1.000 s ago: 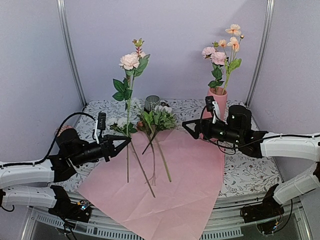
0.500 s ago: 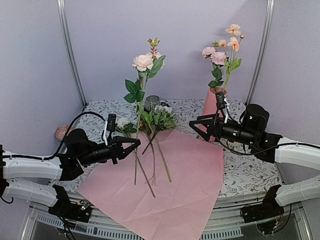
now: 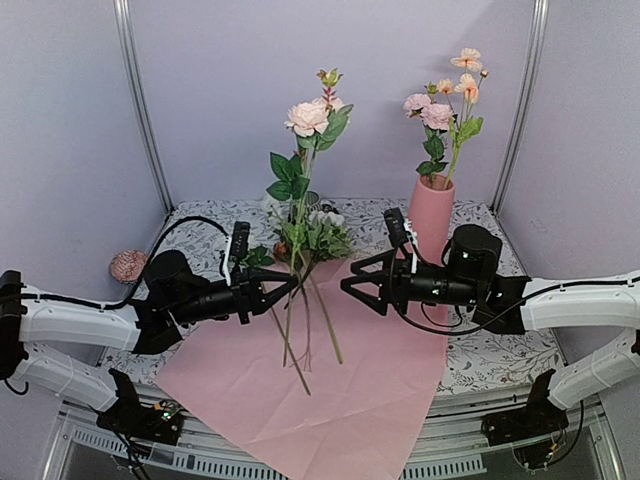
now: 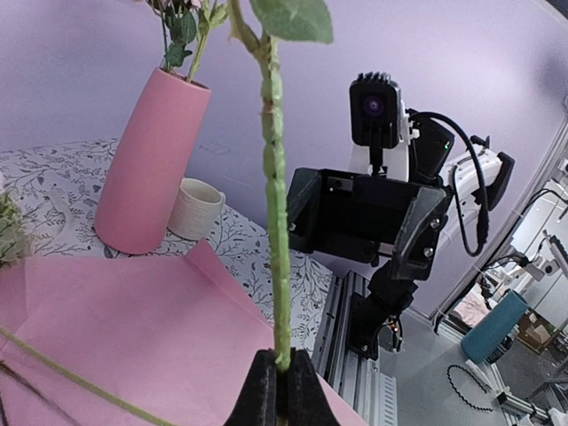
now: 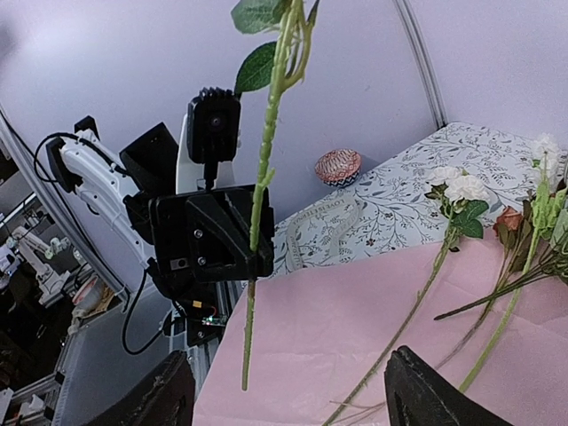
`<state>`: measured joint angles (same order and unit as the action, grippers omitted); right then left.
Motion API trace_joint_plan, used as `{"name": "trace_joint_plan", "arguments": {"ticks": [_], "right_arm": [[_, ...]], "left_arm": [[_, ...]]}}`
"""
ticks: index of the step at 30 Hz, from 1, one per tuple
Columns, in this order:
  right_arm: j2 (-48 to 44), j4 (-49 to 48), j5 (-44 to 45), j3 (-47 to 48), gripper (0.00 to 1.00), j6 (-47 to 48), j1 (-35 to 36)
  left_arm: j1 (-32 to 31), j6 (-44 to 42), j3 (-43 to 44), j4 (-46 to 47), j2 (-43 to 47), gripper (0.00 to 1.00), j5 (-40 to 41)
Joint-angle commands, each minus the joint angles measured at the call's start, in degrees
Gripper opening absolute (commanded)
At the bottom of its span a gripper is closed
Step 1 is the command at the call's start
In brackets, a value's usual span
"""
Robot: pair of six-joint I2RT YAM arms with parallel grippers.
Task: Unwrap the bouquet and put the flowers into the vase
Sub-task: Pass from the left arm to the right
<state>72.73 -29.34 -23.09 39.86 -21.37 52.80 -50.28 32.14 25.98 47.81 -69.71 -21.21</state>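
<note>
My left gripper point(image 3: 291, 284) is shut on the green stem point(image 4: 276, 222) of a pink rose point(image 3: 307, 118) and holds it upright over the pink paper point(image 3: 330, 380). In the left wrist view its fingertips point(image 4: 282, 377) pinch the stem low down. My right gripper point(image 3: 350, 287) faces it from the right, open and empty, a short gap from the stem point(image 5: 260, 191). The vase point(image 3: 432, 214) stands at the back right with several flowers point(image 3: 445, 100) in it. More flowers point(image 3: 312, 243) lie on the paper's far edge.
A short cream cup point(image 4: 196, 209) sits beside the vase point(image 4: 142, 164). A striped mug point(image 3: 304, 201) shows behind the held stem. A red patterned bowl point(image 3: 128, 265) rests at the far left, and a cream ribbon point(image 5: 333, 226) lies on the floral cloth point(image 3: 495, 350).
The left gripper has carried the rose to the right, toward the middle. The right gripper has swung left to face it, and its jaws have narrowed somewhat.
</note>
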Motion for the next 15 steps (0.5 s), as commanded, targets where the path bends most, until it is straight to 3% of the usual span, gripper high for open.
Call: {"name": "trace_joint_plan", "arguments": {"ticks": [1, 15], "right_arm": [[2.8, -5.3, -1.0, 2.8, 0.74, 1.1, 2.0], [9.9, -9.9, -3.0, 8.9, 0.59, 1.1, 2.9]], "left_arm": [[-1.0, -0.5, 1.8, 3.6, -1.1, 0.0, -1.3], [-1.2, -0.9, 2.5, 6.8, -4.3, 0.0, -3.4]]}}
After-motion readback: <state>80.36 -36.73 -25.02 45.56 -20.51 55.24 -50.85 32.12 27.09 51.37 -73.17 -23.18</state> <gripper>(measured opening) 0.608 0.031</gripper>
